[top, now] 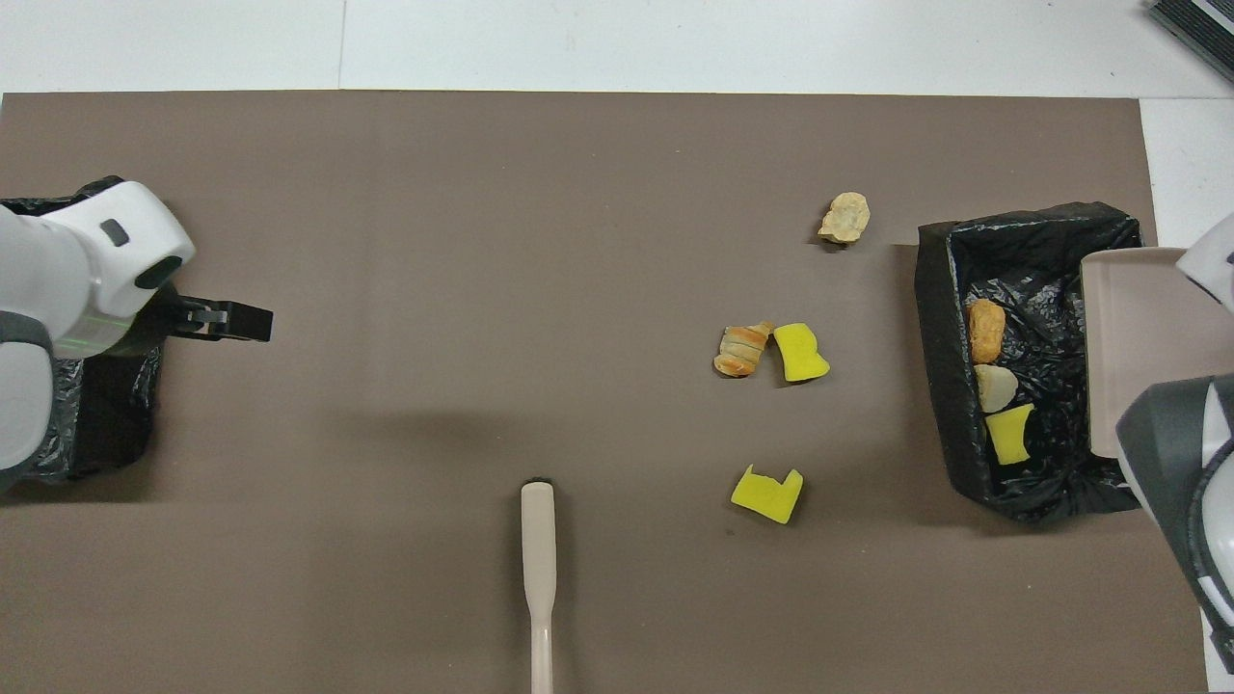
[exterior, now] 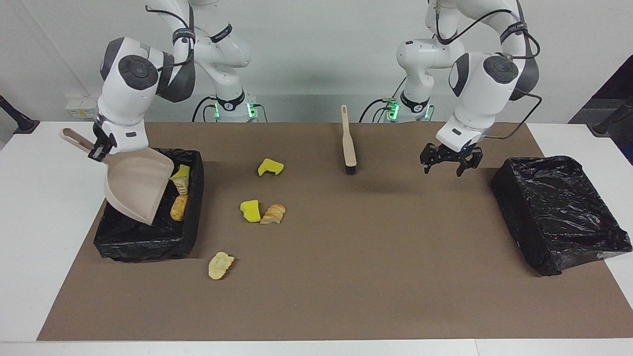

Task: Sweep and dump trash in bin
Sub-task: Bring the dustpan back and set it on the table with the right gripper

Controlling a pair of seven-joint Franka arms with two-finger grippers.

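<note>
Your right gripper (exterior: 97, 150) is clamped on the handle of the tilted beige plastic dustpan (exterior: 133, 190) over the black-lined bin (exterior: 190, 237). Three scraps already lie inside; four light, soft yellow-sponge and bread-like trash pieces (exterior: 251, 210) wait on the mat, at the bin's three o'clock in the facing view — sweep them, no pinching. Left gripper (exterior: 451, 161) hovers open, empty, by the second black-lined bin (exterior: 559, 207) — take the wooden brush (exterior: 348, 141) at mid-handle.

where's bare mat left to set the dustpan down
The widest bare patch lies between the brush and the bin at the left arm's end, below the open left gripper. It is crowded between the brush and the other bin, where four scraps lie. The right gripper holds the dustpan.
</note>
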